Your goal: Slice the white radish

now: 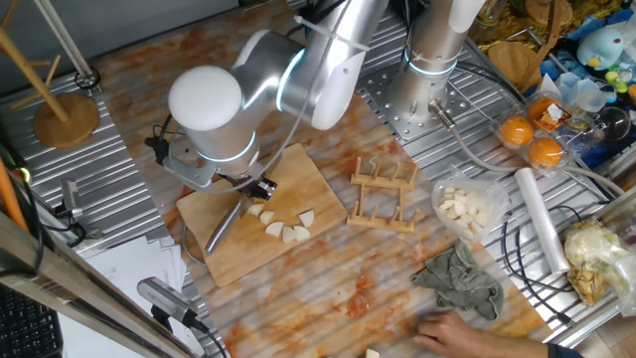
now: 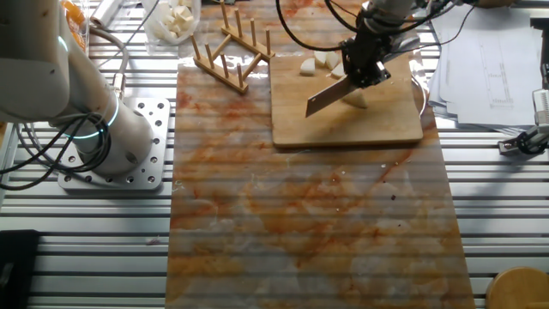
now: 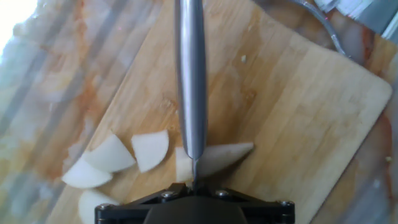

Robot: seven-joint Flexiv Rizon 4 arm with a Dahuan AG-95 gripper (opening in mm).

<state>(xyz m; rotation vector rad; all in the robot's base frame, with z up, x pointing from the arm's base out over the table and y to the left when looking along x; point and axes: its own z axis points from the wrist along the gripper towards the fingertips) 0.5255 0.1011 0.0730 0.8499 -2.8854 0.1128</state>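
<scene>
White radish [image 3: 217, 158]: pale cream, partly sliced. Tapered remaining piece lies flat; several cut wedge-like slices [image 3: 149, 149] lie just beside it, loosely clustered.

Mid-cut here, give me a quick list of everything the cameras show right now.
White radish: one tapered piece under the blade plus several cut slices, cream, on the board.
Knife: one, silver blade, over the radish.
Cutting board: one, light wood, table centre.
Wooden rack: one, beside the board.
Bag of pale cubes: one, clear plastic, past the rack.
Grey cloth: one, crumpled, near the table edge.
Oranges: two, table corner.
Person's hand: one, at the frame's bottom edge.
Gripper: one, black, holding the knife.
</scene>
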